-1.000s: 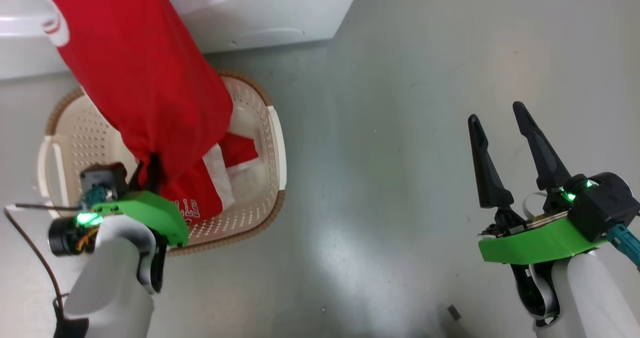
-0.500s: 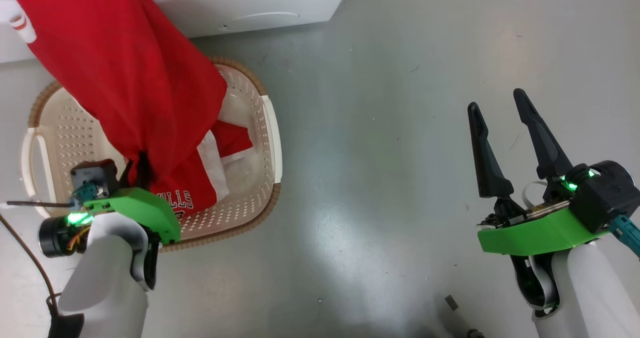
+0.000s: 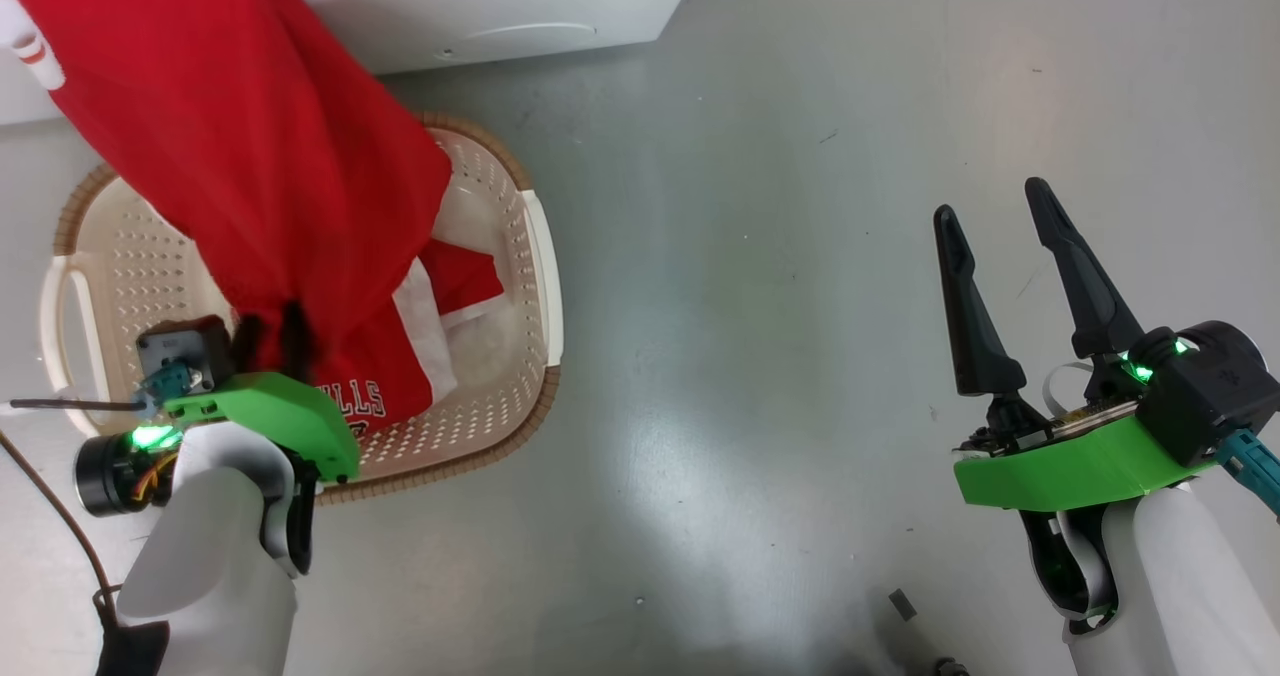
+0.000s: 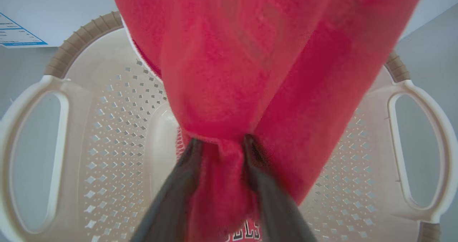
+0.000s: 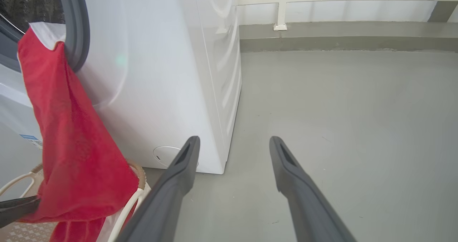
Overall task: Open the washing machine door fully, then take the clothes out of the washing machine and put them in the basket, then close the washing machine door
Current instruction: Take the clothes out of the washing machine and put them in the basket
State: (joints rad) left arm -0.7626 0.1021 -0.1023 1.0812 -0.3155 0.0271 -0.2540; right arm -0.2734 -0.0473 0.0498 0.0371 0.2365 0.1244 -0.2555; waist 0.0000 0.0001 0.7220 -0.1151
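Observation:
A red jersey of the clothes point(image 3: 250, 156) stretches from the washing machine point(image 5: 161, 73) opening, over its grey rubber ring point(image 5: 77, 30), down to the basket point(image 3: 535, 256). My left gripper point(image 3: 270, 328) hangs over the basket, its jaws slightly parted with a bunch of the red cloth point(image 4: 250, 73) still pinched between them. Another red jersey with white lettering point(image 3: 370, 396) lies in the basket. My right gripper point(image 3: 990, 201) stands open and empty above the bare floor at the right, seen also as the right gripper point(image 5: 232, 141). The washing machine door is out of view.
The cream basket point(image 4: 53, 91) sits on the grey floor right in front of the machine, with a round cap point(image 5: 164, 154) low on the machine's front beside it. A white railing point(image 5: 282, 5) runs along the far wall. Grey floor spreads to the right.
My left gripper's fingers have parted a little around the red cloth. The head camera shifted slightly early on; the right arm has kept still.

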